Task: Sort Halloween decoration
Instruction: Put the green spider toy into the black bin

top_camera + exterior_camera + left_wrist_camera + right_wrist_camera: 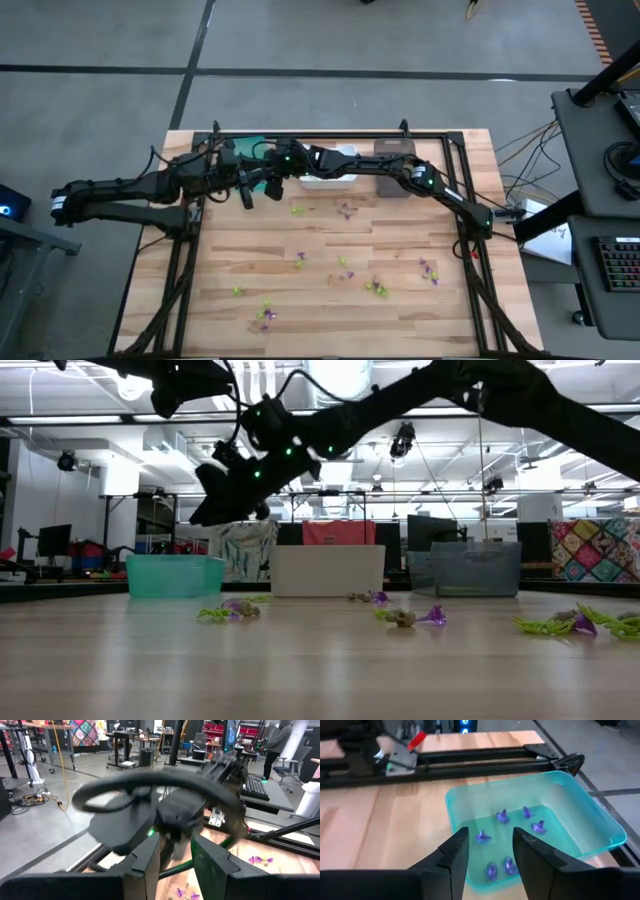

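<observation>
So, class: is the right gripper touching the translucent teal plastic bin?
Apart. The right wrist view shows the right gripper open above the teal bin, empty.

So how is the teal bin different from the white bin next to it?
The teal plastic bin is see-through blue-green, while the white rectangular bin is plain and solid-looking. The teal bin holds tiny purple trinkets; what is inside the white bin cannot be seen. The right gripper hangs open over the teal bin, not the white one. Both are rectangular and sit along the table's far edge.

Grey concrete floor (350, 40), desks (600, 160), bright ceiling lights (340, 375) overhead.
</observation>
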Robot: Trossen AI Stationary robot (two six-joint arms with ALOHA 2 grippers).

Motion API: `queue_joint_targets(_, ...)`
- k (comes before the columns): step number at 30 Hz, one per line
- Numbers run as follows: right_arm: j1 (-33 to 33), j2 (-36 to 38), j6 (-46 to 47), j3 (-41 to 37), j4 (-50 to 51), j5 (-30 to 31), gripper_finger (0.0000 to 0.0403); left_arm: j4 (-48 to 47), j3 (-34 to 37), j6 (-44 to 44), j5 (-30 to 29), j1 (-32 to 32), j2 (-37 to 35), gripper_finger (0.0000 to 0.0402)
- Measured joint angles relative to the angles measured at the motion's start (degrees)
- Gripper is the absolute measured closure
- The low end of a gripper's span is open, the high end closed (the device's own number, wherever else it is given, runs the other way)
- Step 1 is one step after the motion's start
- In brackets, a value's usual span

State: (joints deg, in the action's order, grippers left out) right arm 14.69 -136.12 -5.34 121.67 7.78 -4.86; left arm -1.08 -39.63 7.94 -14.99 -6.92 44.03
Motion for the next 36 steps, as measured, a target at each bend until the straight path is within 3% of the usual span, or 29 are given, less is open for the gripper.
queue_joint_targets(13, -4.7, 7.9, -3.4, 0.0, 38.6, -0.1, 0.0294, -0.5, 0.0, 1.9, 0.4, 0.4, 0.4, 0.0309)
queue_joint_targets(17, -7.6, 8.4, -3.9, -0.3, 44.9, -0.1, 0.0301, -1.0, 0.0, 3.1, 1.5, 0.5, 1.0, 0.0309)
queue_joint_targets(28, -13.8, 14.9, -5.1, -9.4, 44.5, -0.3, 0.0322, -0.3, 0.0, 3.3, 1.4, 5.3, 2.9, 0.0309)
queue_joint_targets(36, -16.2, 27.2, -3.4, -27.6, 31.1, -0.1, 0.0319, -0.6, 0.0, 3.3, 0.1, 8.3, 5.1, 0.0309)
